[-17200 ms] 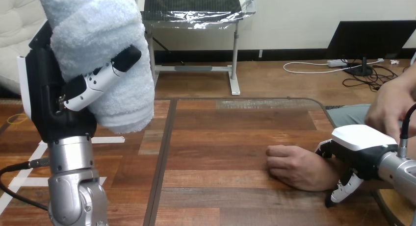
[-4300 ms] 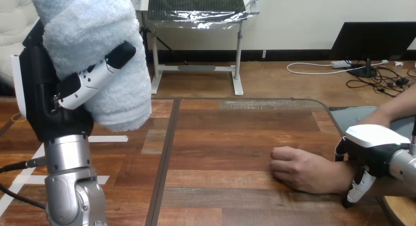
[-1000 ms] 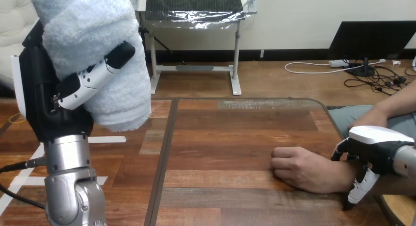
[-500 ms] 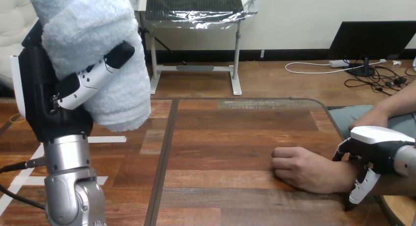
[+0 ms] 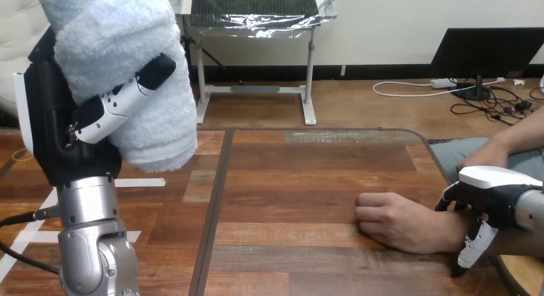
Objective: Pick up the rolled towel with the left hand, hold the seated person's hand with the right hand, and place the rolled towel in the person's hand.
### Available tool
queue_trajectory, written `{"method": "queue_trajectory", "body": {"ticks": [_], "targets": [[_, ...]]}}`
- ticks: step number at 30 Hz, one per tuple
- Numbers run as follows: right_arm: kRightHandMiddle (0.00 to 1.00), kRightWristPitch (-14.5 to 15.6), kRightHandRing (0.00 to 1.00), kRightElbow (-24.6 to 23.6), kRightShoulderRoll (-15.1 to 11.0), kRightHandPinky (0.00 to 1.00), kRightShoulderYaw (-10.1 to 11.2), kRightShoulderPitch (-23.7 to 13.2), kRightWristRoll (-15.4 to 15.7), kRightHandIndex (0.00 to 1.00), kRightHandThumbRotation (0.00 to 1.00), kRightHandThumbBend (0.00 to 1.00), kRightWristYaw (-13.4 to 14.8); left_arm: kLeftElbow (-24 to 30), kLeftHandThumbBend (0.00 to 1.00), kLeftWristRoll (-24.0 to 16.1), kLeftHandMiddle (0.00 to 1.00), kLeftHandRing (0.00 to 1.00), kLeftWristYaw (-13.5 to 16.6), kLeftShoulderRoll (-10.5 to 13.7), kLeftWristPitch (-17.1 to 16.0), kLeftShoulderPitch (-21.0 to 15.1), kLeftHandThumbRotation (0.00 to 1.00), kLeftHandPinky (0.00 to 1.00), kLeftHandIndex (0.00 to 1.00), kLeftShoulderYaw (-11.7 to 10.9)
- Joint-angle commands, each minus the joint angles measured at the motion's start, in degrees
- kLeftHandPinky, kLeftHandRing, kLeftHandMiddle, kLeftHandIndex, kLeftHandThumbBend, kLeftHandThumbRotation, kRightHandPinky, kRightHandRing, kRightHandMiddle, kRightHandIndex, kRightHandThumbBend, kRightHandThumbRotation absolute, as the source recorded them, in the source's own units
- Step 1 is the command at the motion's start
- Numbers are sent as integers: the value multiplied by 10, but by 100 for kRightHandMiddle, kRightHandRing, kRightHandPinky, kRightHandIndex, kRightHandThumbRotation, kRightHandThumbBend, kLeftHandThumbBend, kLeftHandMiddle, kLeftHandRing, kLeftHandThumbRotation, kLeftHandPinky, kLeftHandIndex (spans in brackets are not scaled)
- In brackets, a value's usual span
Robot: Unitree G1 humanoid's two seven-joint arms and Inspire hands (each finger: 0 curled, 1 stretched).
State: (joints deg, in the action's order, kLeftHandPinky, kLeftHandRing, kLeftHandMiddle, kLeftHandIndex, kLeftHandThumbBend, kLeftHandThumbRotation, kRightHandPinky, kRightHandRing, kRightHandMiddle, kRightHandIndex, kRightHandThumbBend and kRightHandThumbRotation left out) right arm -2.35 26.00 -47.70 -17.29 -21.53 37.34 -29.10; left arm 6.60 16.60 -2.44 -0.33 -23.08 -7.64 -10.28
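The rolled towel (image 5: 125,58) was off the bench (image 5: 289,174), raised at the far left in the left robot hand (image 5: 64,139). That robot hand was clenched round it, with the thumb lying across the towel's front. The roll's long axis stood close to upright, its top leaning a little to the left and its lower end hanging out below the thumb.

The person's hand (image 5: 398,222) rested on the bench to the right, low and well apart from the towel. It was closed in a loose fist with the knuckles pointing left. The right robot hand (image 5: 494,193) arched over the person's wrist (image 5: 449,235), fingers curled down on its far side and thumb on its near side, and so grasped the wrist rather than the hand itself.

The delivery therefore ran rightward and downward across the bare middle of the bench. The fist would probably need to open or turn palm-up first, and the upright roll would likely have to tip over to lie across that palm.
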Motion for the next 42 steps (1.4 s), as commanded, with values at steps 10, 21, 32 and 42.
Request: {"method": "queue_trajectory", "body": {"ticks": [10,21,32,42], "targets": [[74,5,67,0,-18,50,12,-17,1,75,11,100,2,29,53,4,33,27,0,2,3,-33,0,21,38,2],[76,4,70,0,-20,53,10,-18,4,76,10,100,0,29,53,0,33,27,2,2,1,-34,0,21,38,2],[76,2,71,1,-23,53,7,-19,12,76,10,100,1,28,54,6,34,27,-1,2,0,-33,0,21,38,2],[77,1,72,11,-20,54,5,-21,23,75,11,100,9,27,53,5,34,27,-1,2,-1,-34,0,21,39,1]]}}
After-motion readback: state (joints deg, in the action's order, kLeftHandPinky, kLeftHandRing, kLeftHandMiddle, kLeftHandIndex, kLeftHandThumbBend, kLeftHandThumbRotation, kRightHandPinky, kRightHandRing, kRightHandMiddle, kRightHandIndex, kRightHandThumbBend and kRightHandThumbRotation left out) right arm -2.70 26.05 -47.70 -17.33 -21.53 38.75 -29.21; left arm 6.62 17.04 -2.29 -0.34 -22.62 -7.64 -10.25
